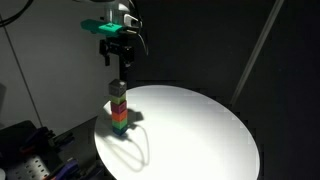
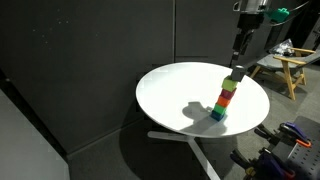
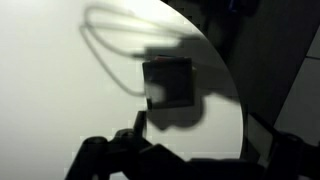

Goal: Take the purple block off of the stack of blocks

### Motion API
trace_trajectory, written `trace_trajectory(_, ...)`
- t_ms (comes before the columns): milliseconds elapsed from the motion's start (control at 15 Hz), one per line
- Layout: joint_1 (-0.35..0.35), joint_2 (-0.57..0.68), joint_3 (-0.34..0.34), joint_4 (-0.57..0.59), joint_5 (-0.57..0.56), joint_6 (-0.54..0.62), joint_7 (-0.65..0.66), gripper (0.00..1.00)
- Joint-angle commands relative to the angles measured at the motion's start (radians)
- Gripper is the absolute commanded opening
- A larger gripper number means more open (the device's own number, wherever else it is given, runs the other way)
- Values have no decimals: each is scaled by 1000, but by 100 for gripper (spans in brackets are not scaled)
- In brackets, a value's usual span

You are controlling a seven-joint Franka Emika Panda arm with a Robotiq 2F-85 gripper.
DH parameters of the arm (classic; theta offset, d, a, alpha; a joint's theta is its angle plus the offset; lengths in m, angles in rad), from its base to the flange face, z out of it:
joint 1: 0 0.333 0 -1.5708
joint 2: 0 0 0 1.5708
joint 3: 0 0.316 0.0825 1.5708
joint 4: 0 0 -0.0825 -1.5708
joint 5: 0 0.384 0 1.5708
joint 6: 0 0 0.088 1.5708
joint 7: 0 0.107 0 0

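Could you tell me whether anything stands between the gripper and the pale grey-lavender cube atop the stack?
Nothing visible does. The black gripper hangs open above the pale grey-lavender cube, the top of the narrow tower of coloured cubes on the round white table, with only a gap between them.

Round white desk (image 1: 205,128) carries the stack of blocks (image 1: 119,108), standing upright near the rim; its shadow falls alongside.

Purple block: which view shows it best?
Best in an exterior view: the purple block shows side-on, pale grey, topping the stack of blocks. In the wrist view the block looks less distinct. The wrist view gives only its dark top face.
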Motion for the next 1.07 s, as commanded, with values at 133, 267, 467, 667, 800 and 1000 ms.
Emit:
trace_trajectory(133,-15,-15,-23,-31,-18,12,-14,100)
trace_trajectory(267,-20,-12,-29,-40,-18,14,-16,100)
trace_trajectory(467,-23,-10,-37,-54,-16,27,-27,100)
trace_trajectory(667,-22,-8,-39,-68,-18,51,-45,100)
trace_trajectory(800,-21,-4,-39,-77,-20,69,-58,100)
trace_trajectory(1000,-21,2,-41,-85,-20,87,-72,100)
